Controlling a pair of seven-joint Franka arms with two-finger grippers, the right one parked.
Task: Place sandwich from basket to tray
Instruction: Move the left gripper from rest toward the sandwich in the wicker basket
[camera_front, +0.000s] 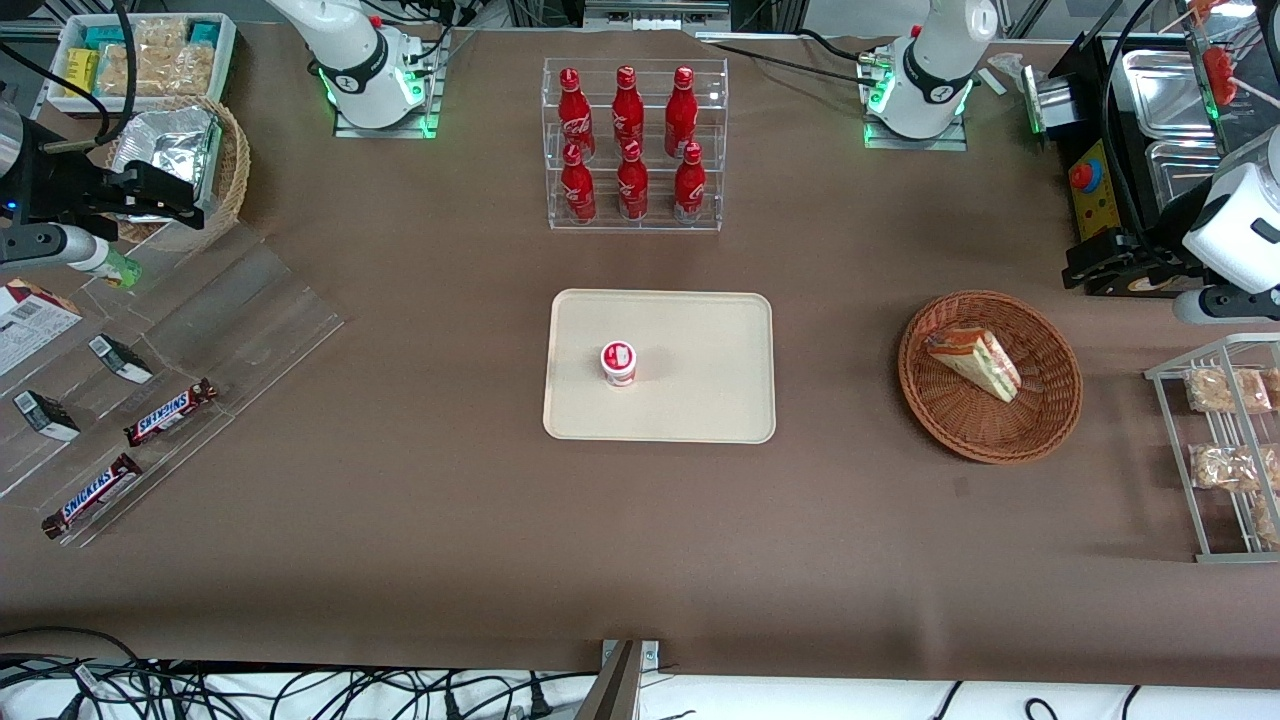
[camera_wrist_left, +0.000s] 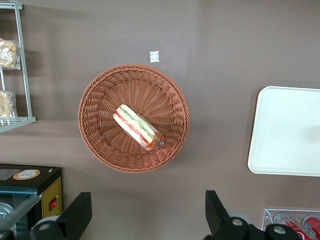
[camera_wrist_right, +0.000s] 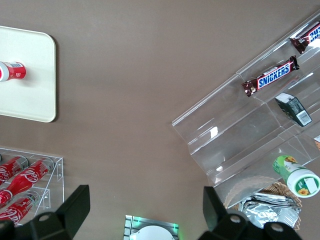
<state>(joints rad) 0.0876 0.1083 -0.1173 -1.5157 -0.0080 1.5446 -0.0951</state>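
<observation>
Nearest the front camera, low in the frame, the Snickers bars (camera_front: 170, 412) are lying on a clear stepped stand toward the parked arm's end. A wire rack (camera_front: 1225, 450) of bagged crumbly snacks is sitting at the working arm's end.

A bit farther in, the tray (camera_front: 700, 400) is sitting dead centre of the frame with a small red-and-white cup (camera_front: 618, 362) standing on it. Beside it, well apart and toward the working arm's end, the basket (camera_front: 1040, 400) is resting on the brown table. The sandwich (camera_front: 975, 362) is lying in the basket on its side, roughly in the middle, so it's not on the tray yet.

The wrist camera is looking straight down on it. The gripper (camera_wrist_left: 147, 195) is hanging above the table just past the basket's rim, on the side farther from the front camera. Its fingers (camera_wrist_left: 75, 215) are spread wide and aren't holding anything.

Farthest back, at the upper middle of the frame, a clear rack (camera_front: 634, 145) is holding six red cola bottles.
</observation>
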